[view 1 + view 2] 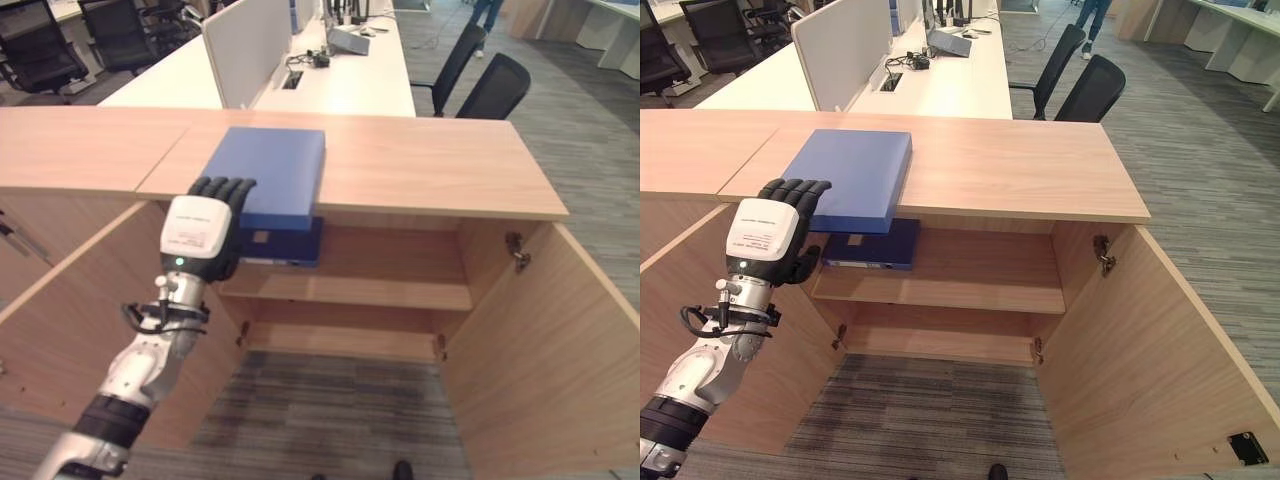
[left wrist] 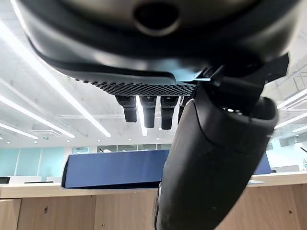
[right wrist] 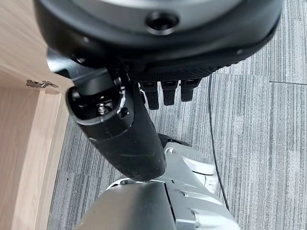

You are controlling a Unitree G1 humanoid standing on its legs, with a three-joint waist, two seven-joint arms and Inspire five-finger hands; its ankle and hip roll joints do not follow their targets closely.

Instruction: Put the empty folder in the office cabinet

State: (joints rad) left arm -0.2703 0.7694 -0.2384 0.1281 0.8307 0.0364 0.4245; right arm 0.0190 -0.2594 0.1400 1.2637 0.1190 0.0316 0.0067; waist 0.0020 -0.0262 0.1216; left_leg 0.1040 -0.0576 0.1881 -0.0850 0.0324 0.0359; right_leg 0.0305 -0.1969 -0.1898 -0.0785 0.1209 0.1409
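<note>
Left hand [image 1: 203, 232] is hovering at the near edge of the blue folder [image 1: 268, 176], fingers relaxed, not grasping anything yet. Folder is lying flat on the cabinet top [image 1: 420, 165] just past the fingertips, overhanging the edge. Cabinet doors [image 1: 545, 350] are standing open, shelf [image 1: 370, 290] below the hand already holding another dark blue folder [image 1: 875, 250]. Right hand [image 3: 165, 91] is hanging idle over the carpet, fingers slack. Judging: pick and placement both still pending, task barely started.

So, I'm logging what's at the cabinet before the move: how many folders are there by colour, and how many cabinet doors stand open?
Light blue box folder lying flat on the wooden cabinet top, robot's left hand at its near edge: 1
Dark blue folder on the upper shelf: 1
Open wooden cabinet doors: 2
Total: 4
</note>
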